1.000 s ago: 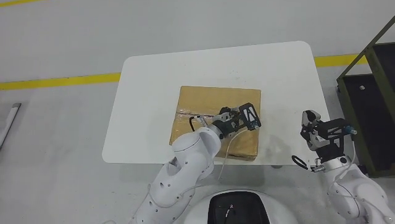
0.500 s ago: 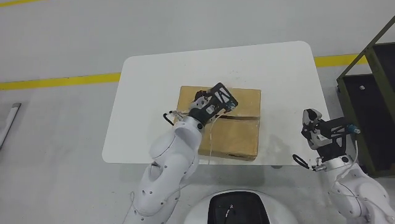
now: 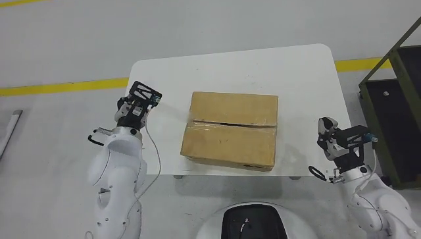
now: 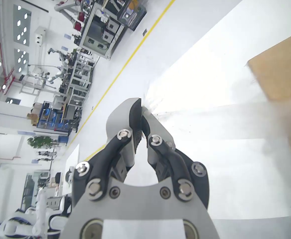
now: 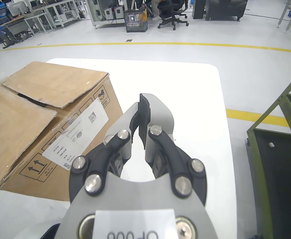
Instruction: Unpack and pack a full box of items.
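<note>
The box (image 3: 230, 130) is sitting in the middle of the bench (image 3: 296, 68). Its two top flaps are lying down with a dark gap between them. The left pincer (image 3: 139, 98) is hanging over the bench's left edge, well apart from the box. It is squeezing tight on a clear strip of tape (image 4: 210, 120) that is stretching toward the box. The right pincer (image 3: 325, 128) is hanging by the bench's right edge, near the box. It is pressed closed and holding nothing.
</note>
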Tool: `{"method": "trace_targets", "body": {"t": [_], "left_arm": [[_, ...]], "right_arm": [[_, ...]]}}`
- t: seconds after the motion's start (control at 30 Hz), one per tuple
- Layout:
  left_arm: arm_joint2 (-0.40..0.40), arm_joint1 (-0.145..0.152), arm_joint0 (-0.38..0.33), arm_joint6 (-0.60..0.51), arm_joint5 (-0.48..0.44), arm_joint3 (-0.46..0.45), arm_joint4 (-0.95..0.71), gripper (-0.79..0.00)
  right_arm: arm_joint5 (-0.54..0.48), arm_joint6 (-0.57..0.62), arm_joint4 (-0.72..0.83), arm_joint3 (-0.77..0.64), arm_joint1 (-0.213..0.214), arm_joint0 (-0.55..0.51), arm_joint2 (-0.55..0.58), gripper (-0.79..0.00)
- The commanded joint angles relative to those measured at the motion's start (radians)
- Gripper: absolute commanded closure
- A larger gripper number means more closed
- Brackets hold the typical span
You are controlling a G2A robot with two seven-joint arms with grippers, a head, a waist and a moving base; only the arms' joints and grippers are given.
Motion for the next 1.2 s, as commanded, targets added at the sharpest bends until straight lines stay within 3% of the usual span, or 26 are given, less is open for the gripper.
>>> {"method": "trace_targets", "body": {"t": [0.0,0.27,0.3,0.33,0.37,0.53,0.77,1.17], "left_arm": [[-0.026,0.003,0.009,-0.003,0.004,0.007,0.018,0.0],[-0.084,0.01,0.025,-0.001,0.038,0.077,0.037,0.0],[-0.089,0.01,0.024,-0.005,0.044,0.088,0.026,-0.182],[-0.09,0.01,0.021,-0.006,0.043,0.093,0.013,-0.563],[-0.088,0.011,0.018,-0.008,0.031,0.096,0.017,-0.785],[-0.08,0.012,0.007,-0.037,0.035,0.114,0.029,-0.785],[-0.127,0.015,-0.004,-0.093,0.083,0.144,0.042,-0.785],[-0.221,0.014,-0.012,-0.037,0.158,0.162,-0.181,-0.785]], "right_arm": [[-0.002,-0.001,0.0,0.001,0.0,0.0,0.001,0.0],[-0.005,-0.001,-0.001,0.002,0.002,-0.005,0.006,0.0],[-0.005,-0.001,-0.001,0.002,0.002,-0.005,0.007,0.0],[-0.005,-0.001,-0.003,0.001,0.002,-0.006,0.007,0.0],[-0.005,-0.001,-0.003,0.001,0.002,-0.006,0.008,0.0],[-0.003,0.003,-0.003,-0.001,0.003,-0.008,0.01,0.0],[-0.001,0.005,-0.005,-0.001,0.004,-0.011,0.012,0.0],[0.003,0.001,-0.009,-0.001,0.004,-0.014,0.01,0.0]]}}
